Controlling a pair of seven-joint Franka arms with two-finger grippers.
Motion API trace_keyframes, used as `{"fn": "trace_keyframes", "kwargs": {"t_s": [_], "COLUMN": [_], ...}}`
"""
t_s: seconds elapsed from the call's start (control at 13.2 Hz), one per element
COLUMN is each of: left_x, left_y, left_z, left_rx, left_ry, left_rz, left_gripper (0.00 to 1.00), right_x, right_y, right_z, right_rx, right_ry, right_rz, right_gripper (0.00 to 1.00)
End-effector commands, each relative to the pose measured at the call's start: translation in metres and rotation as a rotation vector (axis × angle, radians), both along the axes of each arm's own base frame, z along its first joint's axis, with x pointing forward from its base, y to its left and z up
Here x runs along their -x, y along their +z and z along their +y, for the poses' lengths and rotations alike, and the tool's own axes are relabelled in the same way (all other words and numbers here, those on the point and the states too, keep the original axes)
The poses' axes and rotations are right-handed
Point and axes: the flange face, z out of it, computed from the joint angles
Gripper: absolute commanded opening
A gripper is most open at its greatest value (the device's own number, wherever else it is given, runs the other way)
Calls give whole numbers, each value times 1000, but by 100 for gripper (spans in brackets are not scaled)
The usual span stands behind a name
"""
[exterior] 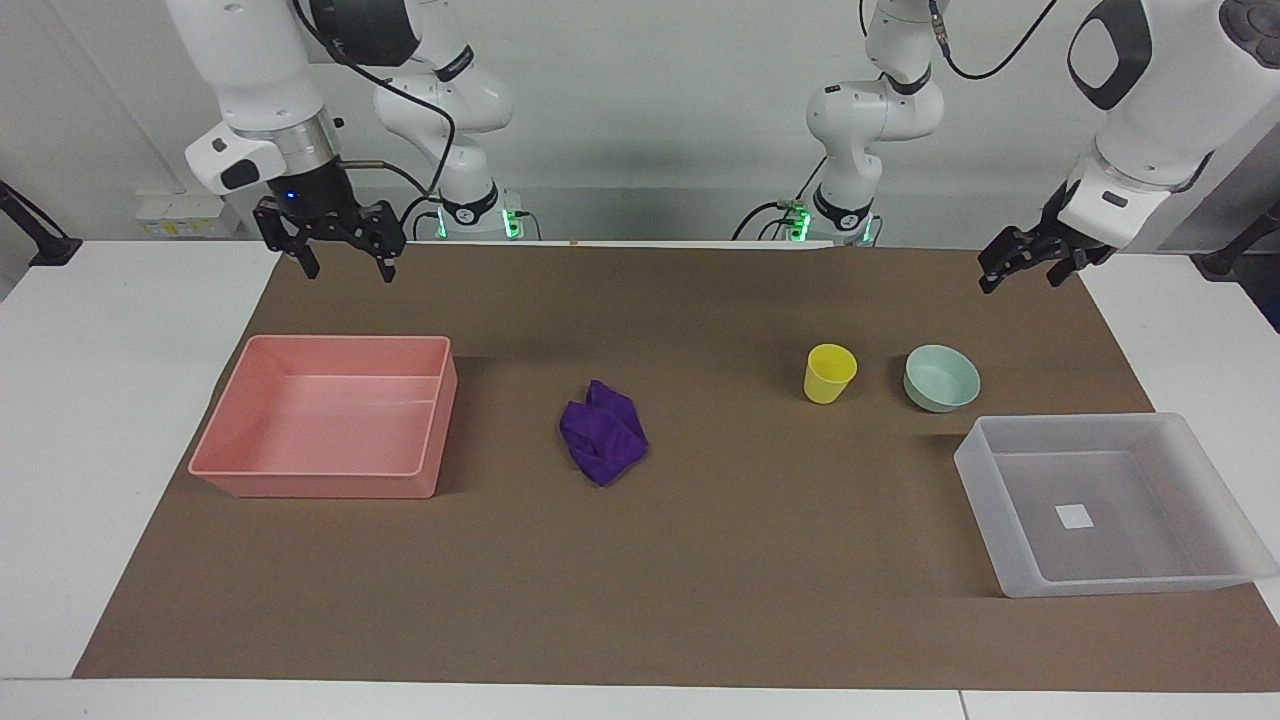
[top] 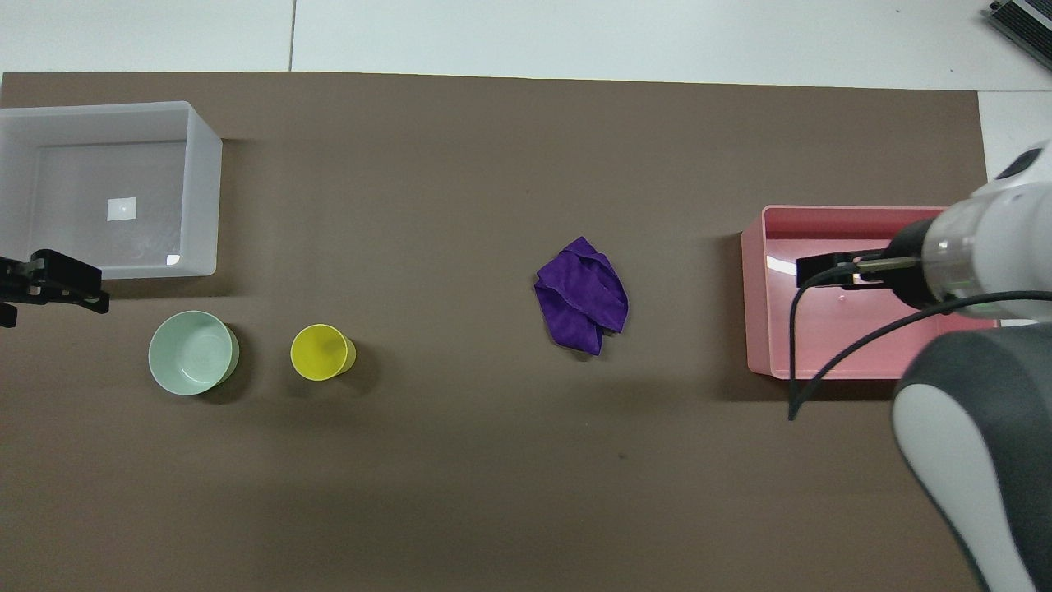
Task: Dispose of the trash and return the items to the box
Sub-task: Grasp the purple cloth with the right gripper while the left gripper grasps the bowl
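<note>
The purple cloth wad lies mid-mat and also shows in the overhead view. The yellow cup stands upright beside the mint-green bowl. The translucent box with its white label sits empty at the left arm's end, farther from the robots than the bowl. My left gripper hangs open and empty in the air by the bowl and box. My right gripper is open and empty, raised by the pink tray.
An empty pink opaque tray sits at the right arm's end. A brown mat covers the white table. The right arm's cable hangs over the tray's corner in the overhead view.
</note>
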Motion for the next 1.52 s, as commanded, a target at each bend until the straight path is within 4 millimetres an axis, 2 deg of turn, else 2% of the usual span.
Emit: {"fn": "trace_keyframes", "kwargs": {"t_s": [0.0,0.08,0.15,0.3,0.53,0.61,0.68,0.76,0.84,0.91,0.99,1.06,1.14,1.22,1.29,1.44], "left_x": [25,33,40,46,62,69,72,74,78,79,79,76,70,61,57,45], "left_y": [-38,-60,-86,-127,-197,-216,-224,-227,-242,-251,-258,-261,-270,-264,-257,-232], "left_z": [29,41,42,56,53,51,49,49,48,46,46,47,46,48,51,58], "left_rx": [17,27,37,38,26,24,26,31,40,53,83,108,125,126,133,150], "left_ry": [-17,-45,-81,-66,-67,-82,-84,-84,-85,-78,-46,-16,-3,-2,-1,-4], "left_rz": [4,10,14,-21,-75,-87,-81,-60,-28,-12,-3,-4,7,1,13,39], "left_gripper": [100,100,100,100,100,100,100,100,100,77,45,25,12,2,0,0], "right_x": [-20,-27,-33,-38,-34,-34,-35,-34,-33,-31,-28,-26,-25,-25,-25,-23], "right_y": [-56,-87,-112,-160,-223,-241,-257,-263,-266,-268,-272,-275,-274,-270,-254,-204], "right_z": [62,90,114,153,193,201,204,207,206,205,202,201,202,201,198,182], "right_rx": [-71,-99,-107,-120,-113,-111,-107,-106,-100,-100,-98,-97,-99,-102,-101,-97], "right_ry": [-41,-42,-32,-41,-34,-22,-9,16,32,20,5,-13,-34,-56,-78,-104], "right_rz": [-30,-29,-44,-61,-37,-39,-39,-49,-42,-38,-31,-23,-17,-15,-5,9], "right_gripper": [100,100,100,100,100,100,100,61,21,0,0,0,0,0,0,0]}}
